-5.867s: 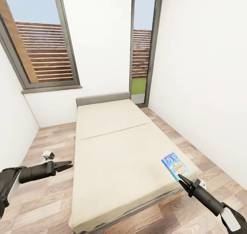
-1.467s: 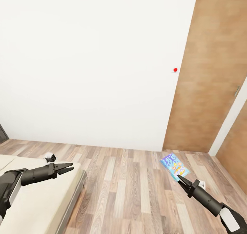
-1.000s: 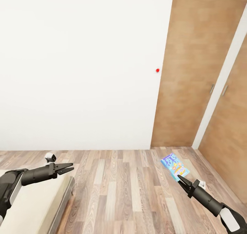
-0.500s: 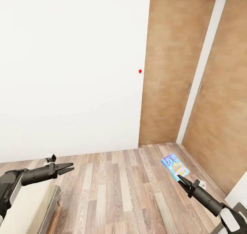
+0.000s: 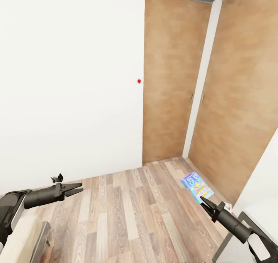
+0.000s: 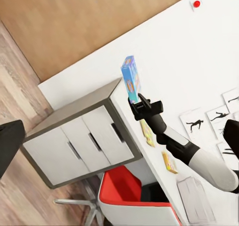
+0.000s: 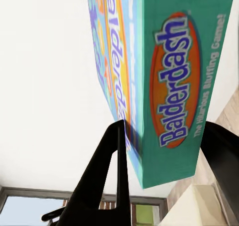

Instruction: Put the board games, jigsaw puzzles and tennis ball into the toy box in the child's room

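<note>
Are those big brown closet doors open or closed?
Closed. Both wooden closet doors sit flush side by side, handles together at the seam, no gap showing.

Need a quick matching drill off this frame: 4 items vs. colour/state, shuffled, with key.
Items:
1. board game box
2. left hand
3. wall dot
4. chair seat

Colour or state:
A. red, small, on the white wall
B. open, holding nothing
C. red, beside the grey cabinet
D. blue-teal, clamped in the right hand

Pairs: 1-D, 2-B, 3-A, 4-C
</note>
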`<state>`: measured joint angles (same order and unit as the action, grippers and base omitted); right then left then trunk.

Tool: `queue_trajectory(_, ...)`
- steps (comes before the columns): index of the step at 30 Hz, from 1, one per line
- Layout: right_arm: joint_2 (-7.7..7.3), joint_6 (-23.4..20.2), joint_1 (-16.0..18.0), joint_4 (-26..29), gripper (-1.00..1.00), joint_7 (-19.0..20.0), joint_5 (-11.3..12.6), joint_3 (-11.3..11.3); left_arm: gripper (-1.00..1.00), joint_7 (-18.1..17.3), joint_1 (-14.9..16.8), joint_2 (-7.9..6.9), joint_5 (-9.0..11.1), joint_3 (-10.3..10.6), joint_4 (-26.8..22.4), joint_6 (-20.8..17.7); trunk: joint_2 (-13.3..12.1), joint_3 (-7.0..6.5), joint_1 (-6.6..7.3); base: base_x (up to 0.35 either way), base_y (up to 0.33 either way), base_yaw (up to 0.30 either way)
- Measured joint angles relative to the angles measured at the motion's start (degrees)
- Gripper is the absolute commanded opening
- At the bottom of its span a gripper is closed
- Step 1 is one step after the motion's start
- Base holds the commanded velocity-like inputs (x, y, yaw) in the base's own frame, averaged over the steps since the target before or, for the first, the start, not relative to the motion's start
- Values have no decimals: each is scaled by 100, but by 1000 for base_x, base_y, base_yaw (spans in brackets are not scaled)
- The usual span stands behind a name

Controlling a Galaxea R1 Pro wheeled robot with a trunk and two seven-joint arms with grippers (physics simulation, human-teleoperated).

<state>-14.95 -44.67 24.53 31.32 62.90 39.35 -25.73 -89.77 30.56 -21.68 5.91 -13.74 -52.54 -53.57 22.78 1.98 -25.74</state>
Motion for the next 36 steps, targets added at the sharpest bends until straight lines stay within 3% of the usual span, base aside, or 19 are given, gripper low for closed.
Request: queue_trajectory(36,0,1,1,0,-100,10,-5,0,100,0,19,-10,0,-8,185,-5,2,-102,-2,-47,1,-285)
